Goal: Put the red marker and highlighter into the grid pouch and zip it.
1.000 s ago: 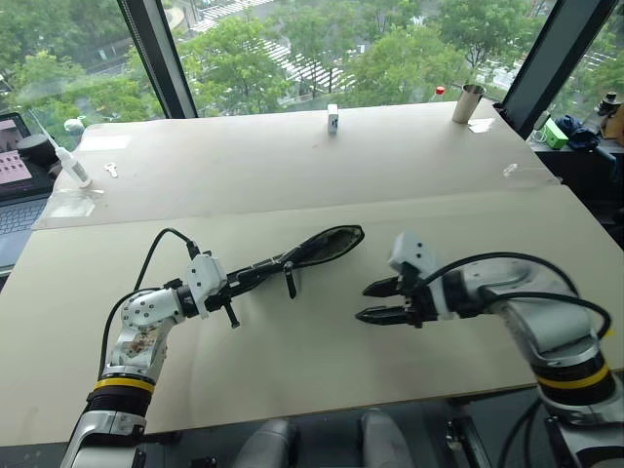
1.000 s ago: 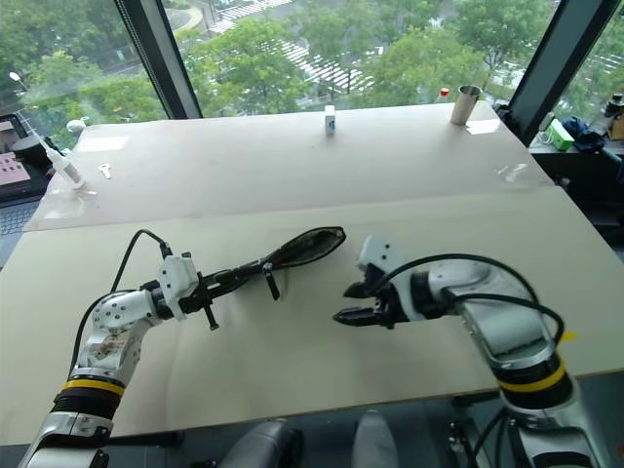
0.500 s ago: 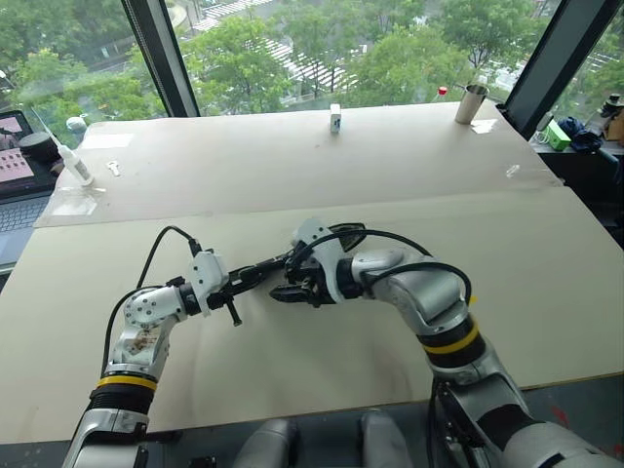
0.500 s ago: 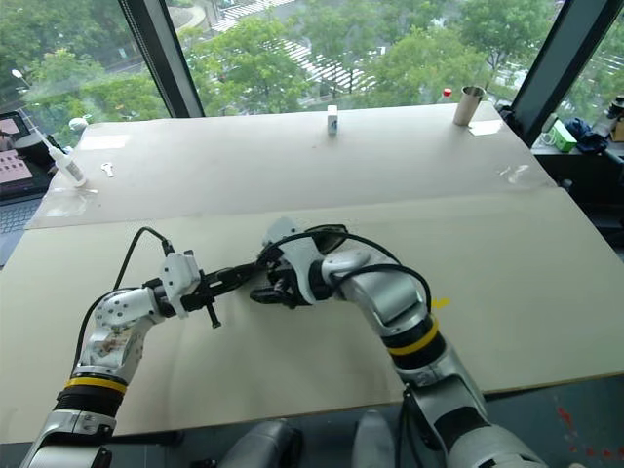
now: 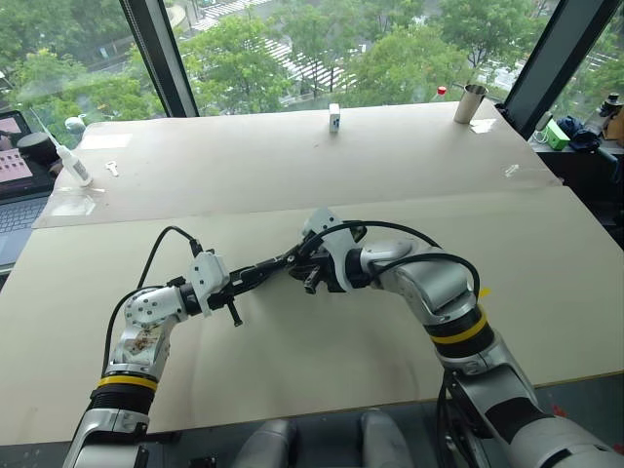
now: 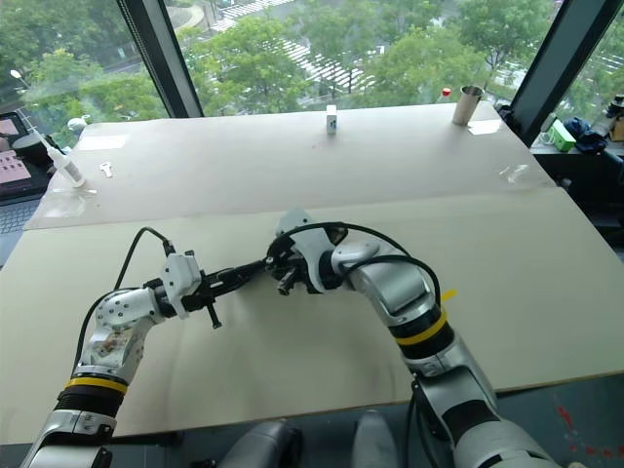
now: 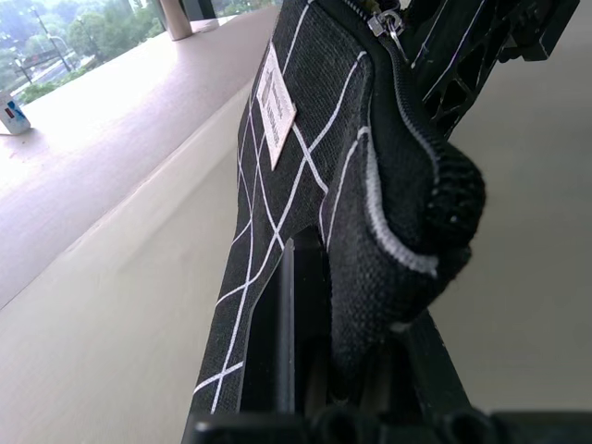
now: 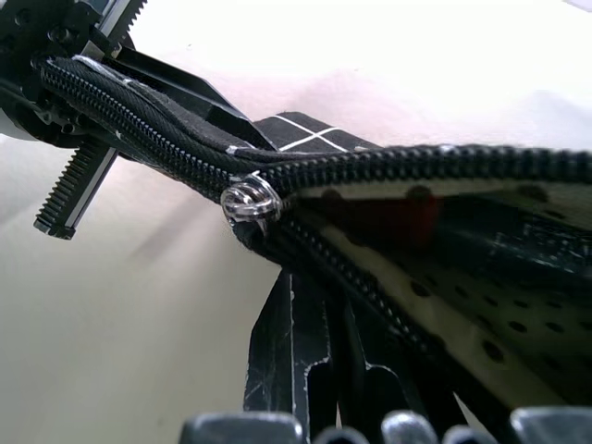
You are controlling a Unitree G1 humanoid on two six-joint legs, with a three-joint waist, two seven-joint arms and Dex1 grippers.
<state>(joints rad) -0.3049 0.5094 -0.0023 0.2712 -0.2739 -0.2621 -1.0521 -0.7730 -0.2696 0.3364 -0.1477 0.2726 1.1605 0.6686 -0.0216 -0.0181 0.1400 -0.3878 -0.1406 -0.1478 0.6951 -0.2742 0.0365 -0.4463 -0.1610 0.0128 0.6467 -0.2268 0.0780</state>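
Observation:
The grid pouch (image 5: 278,263) is held off the table edge-up, black with white lines and a small white label (image 7: 276,97). My left gripper (image 5: 252,277) is shut on its near end. My right gripper (image 5: 310,282) has come in at the pouch's middle and is shut on the black strap that hangs just below the zip slider (image 8: 250,201). Past the slider the zip stands open on a dotted lining, and a red patch there looks like the red marker (image 8: 393,220). The highlighter is hidden.
At the table's far edge stand a metal cup (image 5: 469,102) and a small white box (image 5: 333,118). A white bottle (image 5: 74,166) and a laptop (image 5: 14,190) sit at the far left. Green clutter (image 5: 556,134) lies off the table's right side.
My right arm swung left across the table to the pouch and its gripper went from open to shut. The left arm and the pouch stayed where they were.

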